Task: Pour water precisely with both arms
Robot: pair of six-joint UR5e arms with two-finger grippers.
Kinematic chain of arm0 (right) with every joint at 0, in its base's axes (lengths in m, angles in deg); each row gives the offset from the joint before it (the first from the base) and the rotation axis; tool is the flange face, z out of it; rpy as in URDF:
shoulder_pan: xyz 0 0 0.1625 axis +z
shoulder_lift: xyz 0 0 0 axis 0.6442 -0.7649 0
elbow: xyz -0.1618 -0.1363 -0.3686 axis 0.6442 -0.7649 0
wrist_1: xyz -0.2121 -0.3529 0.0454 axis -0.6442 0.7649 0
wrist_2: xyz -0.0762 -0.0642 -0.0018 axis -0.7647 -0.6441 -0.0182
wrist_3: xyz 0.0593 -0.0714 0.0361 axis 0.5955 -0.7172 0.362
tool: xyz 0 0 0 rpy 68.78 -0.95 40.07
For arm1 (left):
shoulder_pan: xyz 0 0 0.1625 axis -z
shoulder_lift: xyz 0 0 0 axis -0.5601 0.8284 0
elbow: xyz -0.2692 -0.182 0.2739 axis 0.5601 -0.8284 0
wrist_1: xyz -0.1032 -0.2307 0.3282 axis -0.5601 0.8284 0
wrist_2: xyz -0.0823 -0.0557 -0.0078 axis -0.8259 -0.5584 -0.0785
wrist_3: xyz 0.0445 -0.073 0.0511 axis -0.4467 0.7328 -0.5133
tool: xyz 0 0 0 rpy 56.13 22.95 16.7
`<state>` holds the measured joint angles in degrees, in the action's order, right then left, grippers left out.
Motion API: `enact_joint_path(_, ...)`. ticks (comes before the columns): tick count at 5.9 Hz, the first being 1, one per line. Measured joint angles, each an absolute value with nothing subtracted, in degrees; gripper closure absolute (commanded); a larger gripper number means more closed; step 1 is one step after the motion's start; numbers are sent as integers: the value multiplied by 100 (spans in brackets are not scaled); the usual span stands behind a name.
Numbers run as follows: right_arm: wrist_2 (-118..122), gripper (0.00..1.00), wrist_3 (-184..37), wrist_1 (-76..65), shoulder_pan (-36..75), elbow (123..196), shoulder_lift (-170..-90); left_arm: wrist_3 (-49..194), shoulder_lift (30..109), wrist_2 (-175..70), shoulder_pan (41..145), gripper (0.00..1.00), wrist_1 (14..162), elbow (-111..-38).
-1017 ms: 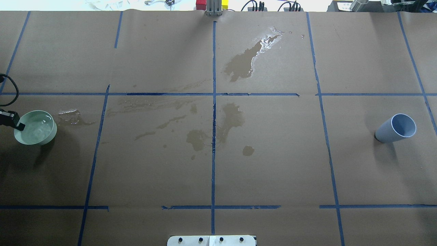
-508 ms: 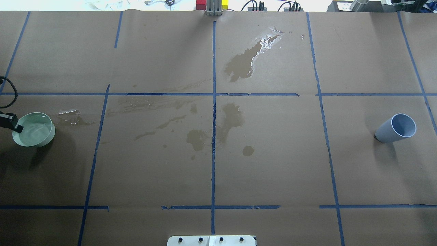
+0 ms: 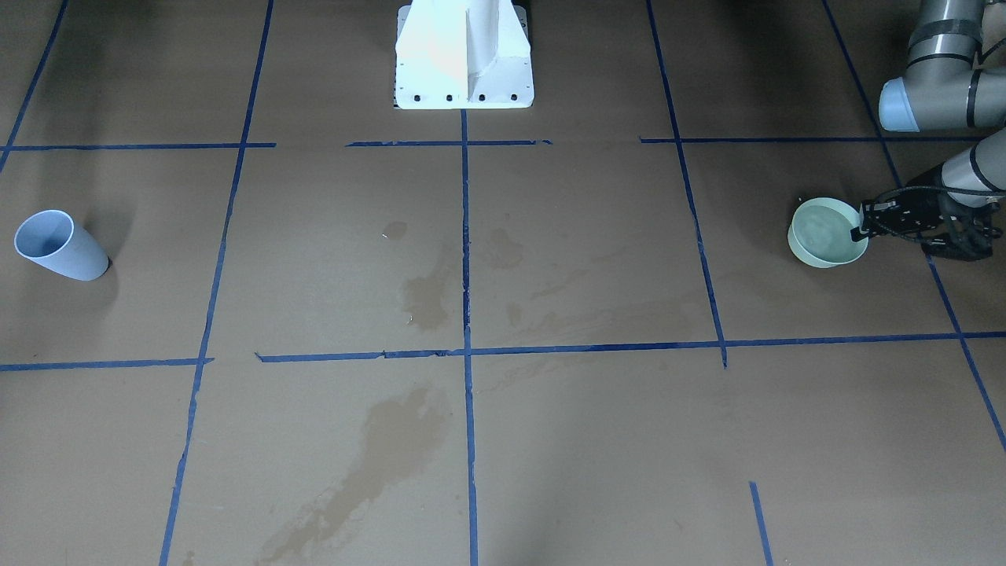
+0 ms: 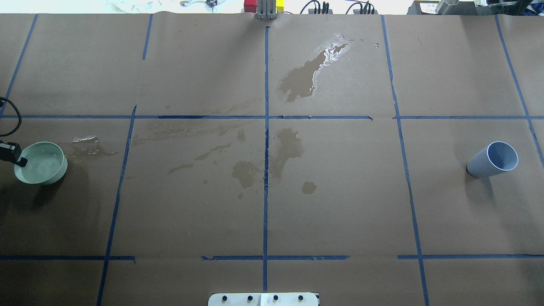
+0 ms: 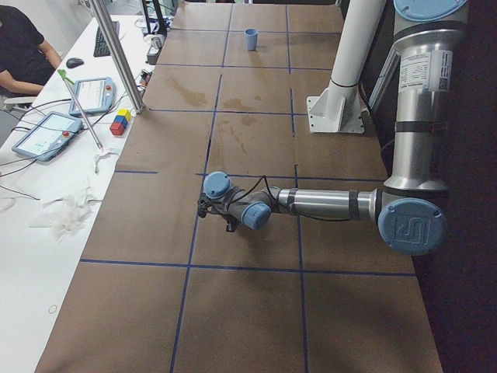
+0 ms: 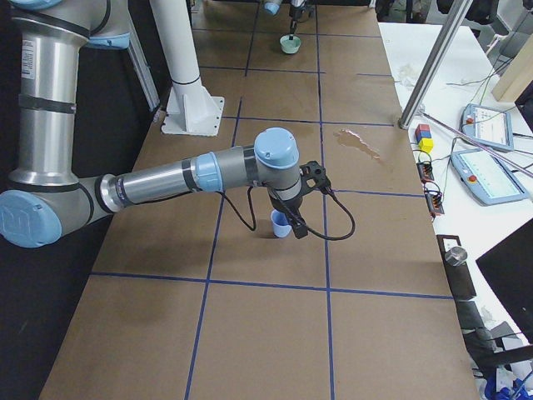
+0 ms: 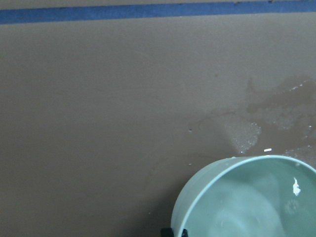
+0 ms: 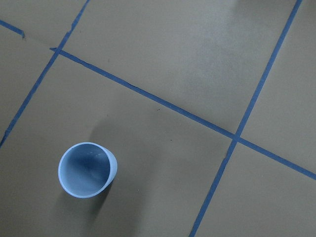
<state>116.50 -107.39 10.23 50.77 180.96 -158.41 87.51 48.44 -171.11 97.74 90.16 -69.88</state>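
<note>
In the front-facing view the left end effector [image 3: 862, 228] pinches the rim of a pale green round bowl [image 3: 821, 236] near the right edge of the brown paper-covered bench [image 3: 597, 259]. A pale blue tapered plastic cup [image 3: 59, 245] stands well apart, at the far left.

Overhead, clear water [image 4: 42, 166] glistens inside the bowl, and dark wet stains [image 4: 299, 80] mark the paper.

The left wrist view shows the water filling much of the bowl.

The right wrist view shows the cup's inside empty.

From the exterior right, the right end effector [image 6: 291, 223] hangs just beside the cup, spread wide open.
</note>
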Motion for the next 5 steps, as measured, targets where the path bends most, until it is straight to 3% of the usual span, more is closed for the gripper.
enact_joint_path(2,11656,0,-10739,1023,5077,18102,-15847,8763,4853,-17109,9764,79,9015,-6954)
enact_joint_path(3,11661,0,-10739,1023,5077,18103,-15848,8766,4855,-17109,9762,45,9014,-6952)
enact_joint_path(4,11665,0,-10739,1023,5077,18104,-15849,8774,4856,-17109,9763,39,9013,-6959)
enact_joint_path(5,11667,0,-10736,1023,5077,18103,-15849,8790,4850,-17108,9771,25,9016,-6985)
